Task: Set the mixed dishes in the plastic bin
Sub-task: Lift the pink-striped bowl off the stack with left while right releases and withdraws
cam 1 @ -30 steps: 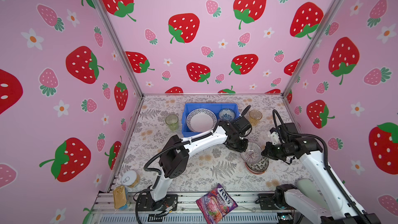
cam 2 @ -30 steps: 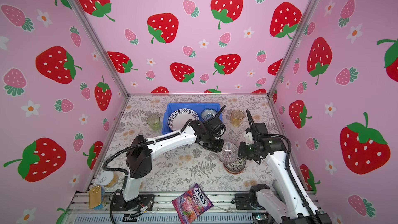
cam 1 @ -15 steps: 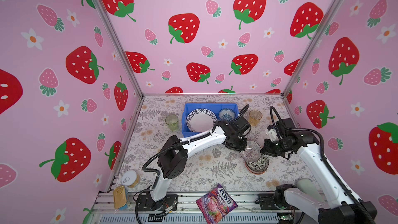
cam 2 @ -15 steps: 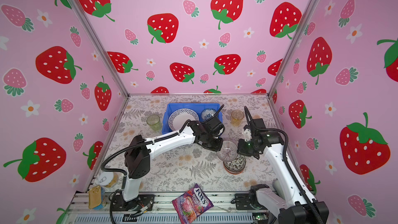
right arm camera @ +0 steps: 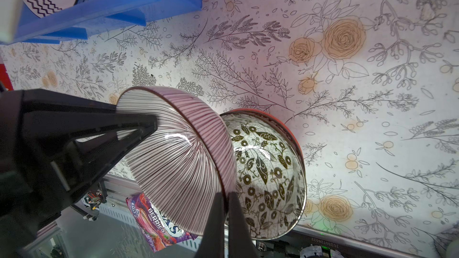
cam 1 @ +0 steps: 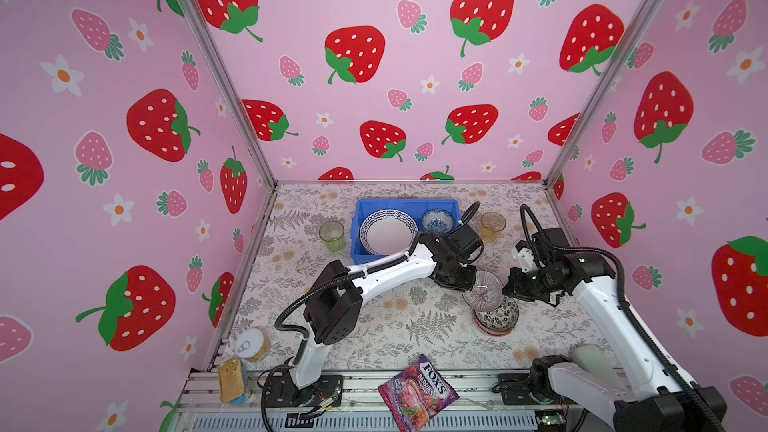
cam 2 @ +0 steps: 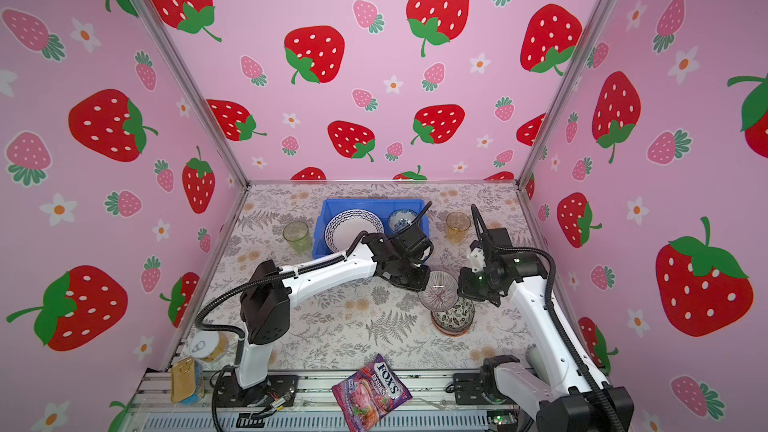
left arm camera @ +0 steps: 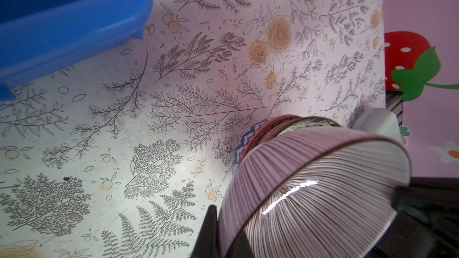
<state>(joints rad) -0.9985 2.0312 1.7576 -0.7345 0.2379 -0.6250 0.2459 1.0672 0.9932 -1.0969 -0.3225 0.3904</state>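
Observation:
A purple-striped bowl (cam 1: 482, 290) (cam 2: 437, 290) hangs tilted just above a black-and-white patterned bowl (cam 1: 496, 315) (right arm camera: 268, 170), which is nested in an orange-rimmed bowl (left arm camera: 273, 124). My left gripper (cam 1: 463, 284) (left arm camera: 221, 219) is shut on the striped bowl's (left arm camera: 310, 194) rim on the bin's side. On the opposite rim of the striped bowl (right arm camera: 178, 160), my right gripper (cam 1: 509, 288) (right arm camera: 224, 199) is also shut. The blue plastic bin (cam 1: 407, 202) (cam 2: 374, 201) at the back holds a zigzag-rimmed plate (cam 1: 388, 231) and a blue bowl (cam 1: 437, 221).
A green tumbler (cam 1: 331, 235) stands left of the bin and an amber tumbler (cam 1: 492, 226) right of it. A purple candy bag (cam 1: 417, 390) lies on the front rail. Two cans (cam 1: 252, 344) (cam 1: 232, 380) sit at the front left corner.
The right arm has shifted slightly left and toward the back. The striped bowl stays held between both grippers and has lifted a little off the stack.

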